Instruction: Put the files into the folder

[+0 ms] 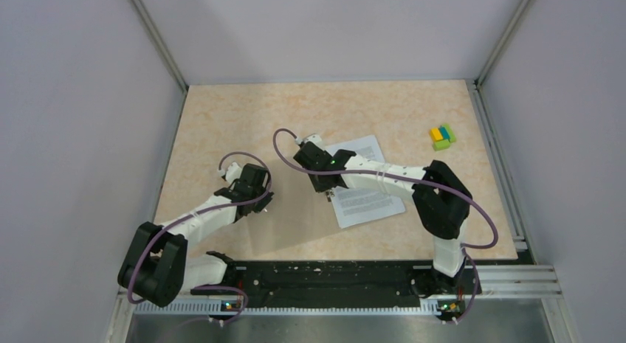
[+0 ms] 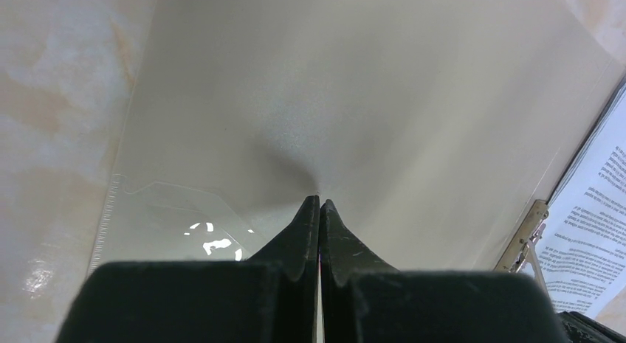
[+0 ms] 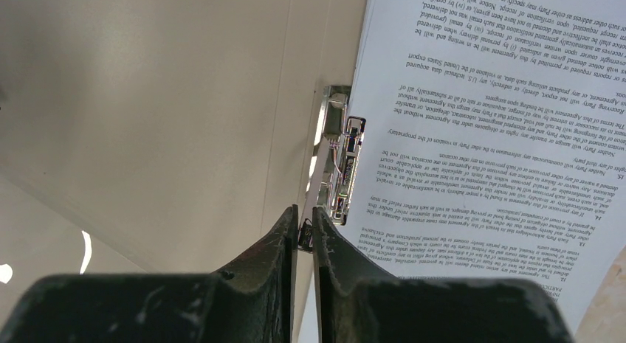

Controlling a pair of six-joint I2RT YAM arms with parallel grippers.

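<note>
On the table [image 1: 369, 107], files [image 3: 472, 122] lie just right of an open folder's [image 3: 162, 99] metal clip [image 3: 341, 151].
Fingers of the left gripper [image 2: 319, 203] are pressed together against the folder's pale face; the right gripper [image 3: 304, 214] pinches the metal clip's end; beyond, upside-down print reads "Agreement", "Receiving Party".

Right wrist view: files [image 3: 480, 99] carry small black print, seen upside down. Legible fragments: "Receiving Party", "Agreement", "United States export", "Neither Party will communicate any information to the other Party". Left wrist and top views: print too small to read.
</note>
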